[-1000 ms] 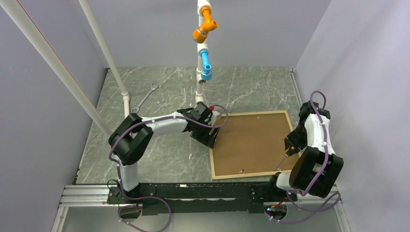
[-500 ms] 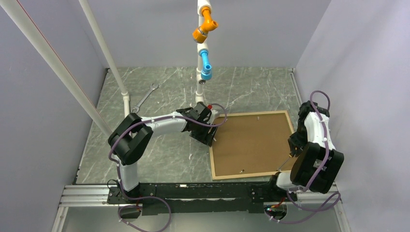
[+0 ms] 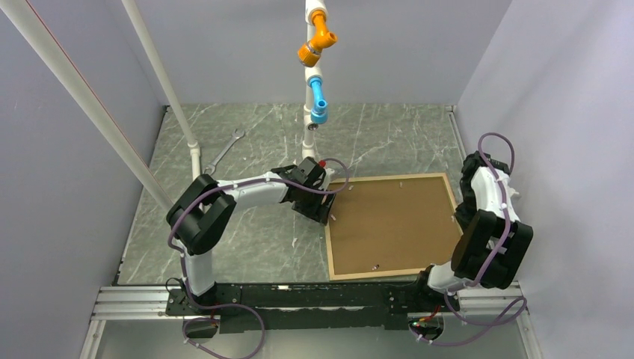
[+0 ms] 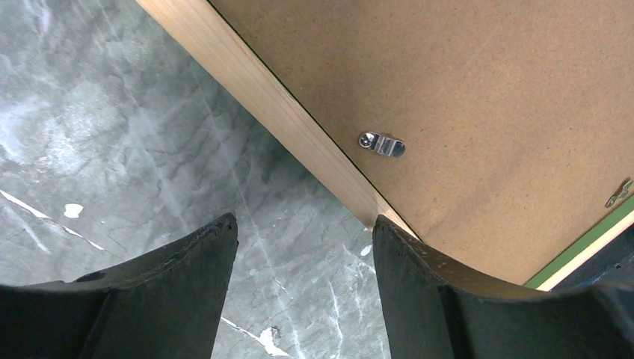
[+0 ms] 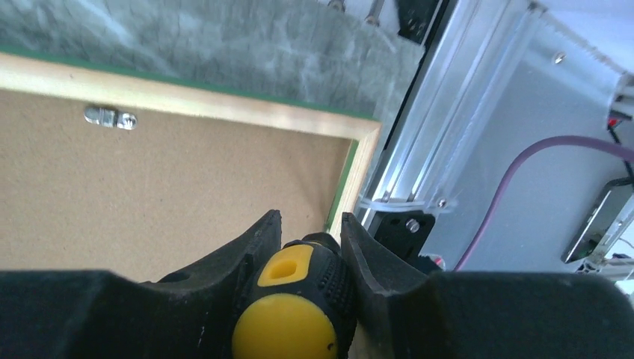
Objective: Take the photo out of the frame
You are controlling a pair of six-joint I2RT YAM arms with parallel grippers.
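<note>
Frame [image 3: 327,250] lies face down on the marble table [image 3: 254,149], right of centre, with its pale wood edge up and a sliver of green moulding showing at the corners. A brown backing board [image 3: 389,224] sits inside it and fills the whole opening. No sight of the photo anywhere. By my reckoning it is under that board, so nothing comes out until the board does.

Low over the frame's left edge, near the far corner, hangs the left gripper [image 4: 303,232]. Its fingers are spread wide and hold nothing, one over bare marble, the other over the frame. At the frame's right edge the right gripper [image 5: 309,224] pinches a screwdriver [image 5: 288,299] by its yellow-and-black handle (the blade is out of sight below the fingers).

Step in hand looks like freeing the board. Small metal clips sit round its edge: one clip [image 4: 381,143] just inside the left rail, another [image 5: 110,117] beside a rail in the right wrist view. Whether they are turned clear I cannot tell.

To do it well:
- Bring the screwdriver tip to the seam between board and wood at a shallow angle.
- Lever gently, so the thin print below is not scratched or creased.
- Have the left fingers press on the rail, so the frame does not slide on the smooth stone.

A wrench [image 3: 224,153] lies well apart at the far left, likely not needed.
</note>
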